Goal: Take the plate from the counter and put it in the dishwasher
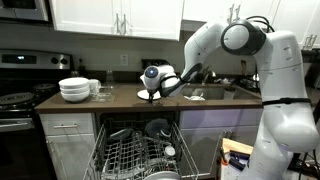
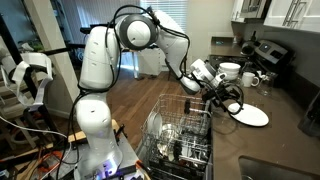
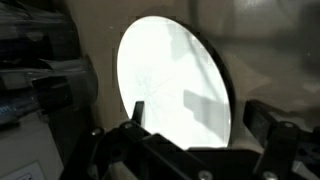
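The plate point(image 2: 252, 116) is round, white and flat, and lies on the dark counter point(image 2: 285, 135). In the wrist view the plate point(image 3: 170, 70) fills the middle. My gripper point(image 3: 200, 125) is open, with one finger on each side of the plate's near edge, and holds nothing. In both exterior views the gripper point(image 2: 228, 98) point(image 1: 151, 84) hangs low over the counter point(image 1: 120, 96), at the plate's edge. The dishwasher point(image 1: 138, 152) stands open below, with its wire racks point(image 2: 182, 138) pulled out.
A stack of deep white bowls point(image 1: 74, 90) and cups point(image 1: 97, 87) stand on the counter near the stove point(image 1: 18, 98). Bowls and mugs point(image 2: 240, 73) stand beyond the plate. Dark dishes point(image 1: 156, 128) sit in the racks. A sink point(image 1: 205, 93) lies behind the arm.
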